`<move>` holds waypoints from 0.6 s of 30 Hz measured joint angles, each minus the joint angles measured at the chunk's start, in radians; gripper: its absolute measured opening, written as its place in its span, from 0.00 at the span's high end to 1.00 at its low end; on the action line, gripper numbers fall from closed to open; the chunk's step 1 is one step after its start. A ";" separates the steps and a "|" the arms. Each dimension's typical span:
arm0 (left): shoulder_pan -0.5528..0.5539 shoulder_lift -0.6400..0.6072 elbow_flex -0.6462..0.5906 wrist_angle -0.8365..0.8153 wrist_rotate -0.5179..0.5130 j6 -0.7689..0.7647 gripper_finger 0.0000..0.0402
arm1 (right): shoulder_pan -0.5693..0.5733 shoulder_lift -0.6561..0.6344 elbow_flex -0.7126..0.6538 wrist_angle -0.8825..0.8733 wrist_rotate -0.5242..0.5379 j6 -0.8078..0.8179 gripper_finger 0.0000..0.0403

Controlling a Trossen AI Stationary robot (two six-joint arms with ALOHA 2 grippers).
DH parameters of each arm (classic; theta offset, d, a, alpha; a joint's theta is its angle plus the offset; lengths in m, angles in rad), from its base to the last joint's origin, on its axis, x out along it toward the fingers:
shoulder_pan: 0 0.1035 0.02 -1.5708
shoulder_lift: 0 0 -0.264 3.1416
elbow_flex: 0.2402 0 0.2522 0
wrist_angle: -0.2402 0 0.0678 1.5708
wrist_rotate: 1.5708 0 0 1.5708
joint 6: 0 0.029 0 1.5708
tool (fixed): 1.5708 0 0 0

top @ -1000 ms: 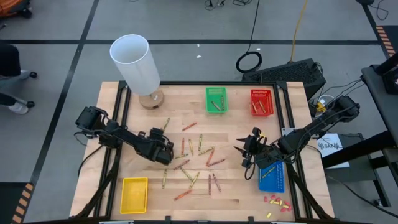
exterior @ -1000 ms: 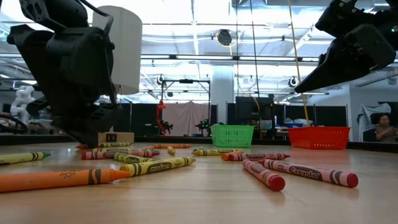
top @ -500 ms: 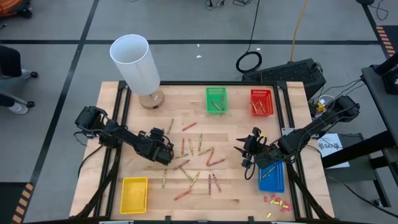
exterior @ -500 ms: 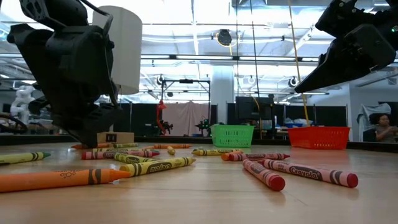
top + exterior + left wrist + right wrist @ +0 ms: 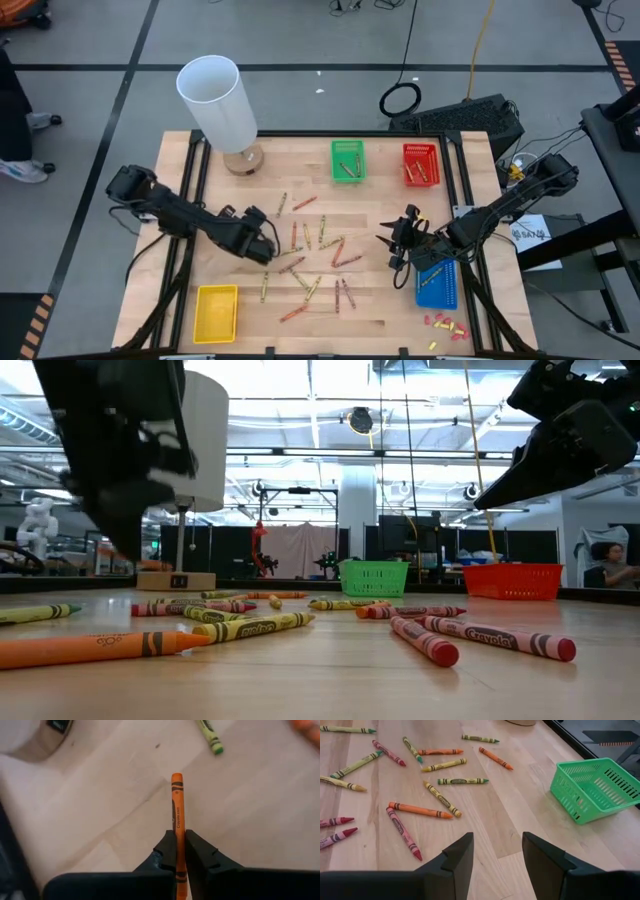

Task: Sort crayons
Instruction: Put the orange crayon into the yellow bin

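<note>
Orange crayon (image 5: 178, 815) clamped between the closed fingers of the left gripper (image 5: 262, 240), its tip pointing out over the pale bench (image 5: 380, 300). This gripper sits at the left edge of the scattered crayons (image 5: 310, 255), which lie loose across the middle of the bench in red, orange and olive-yellow. The right gripper (image 5: 392, 240) waits beside the blue basket (image 5: 437, 285) with its fingers (image 5: 457, 857) spread and nothing between them. Green (image 5: 348, 160) and red (image 5: 421, 164) baskets at the far edge each hold a few crayons; a yellow basket (image 5: 216, 308) stands at the near left.

Risk: the crayon is pinched around its middle only, so a fast swing could let it pivot or slip from the fingers. No basket matches orange, so a wrong drop is also possible. The tall white tube (image 5: 218, 100) stands close to the left arm's likely path toward the far baskets.

Legible writing: "Crayola" on the wrapper of a red crayon (image 5: 500, 637) in the low view.
</note>
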 joint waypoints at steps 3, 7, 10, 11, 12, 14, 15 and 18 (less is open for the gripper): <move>-0.044 -0.029 0.055 -0.075 0.006 0.007 0.96 | 0.000 0.000 0.000 0.000 0.000 0.000 0.61; -0.124 -0.057 0.123 -0.154 0.007 0.007 0.96 | 0.000 0.000 0.000 -0.001 0.000 0.001 0.61; -0.194 -0.066 0.167 -0.174 0.031 0.002 0.96 | 0.000 0.000 0.000 -0.001 0.000 0.001 0.61; -0.217 -0.067 0.178 -0.177 0.039 0.002 0.96 | 0.000 0.000 0.000 -0.001 0.000 0.002 0.61; -0.242 -0.068 0.188 -0.176 0.048 0.015 0.96 | 0.000 0.000 0.000 -0.001 0.000 0.003 0.61; -0.296 -0.068 0.199 -0.156 0.062 0.085 0.96 | 0.000 0.000 0.000 -0.001 0.000 0.003 0.61; -0.320 -0.068 0.199 -0.143 0.069 0.129 0.96 | 0.000 0.000 0.000 0.000 0.000 0.003 0.61; -0.381 -0.067 0.199 -0.127 0.089 0.210 0.96 | 0.000 0.000 0.000 0.000 0.000 0.003 0.61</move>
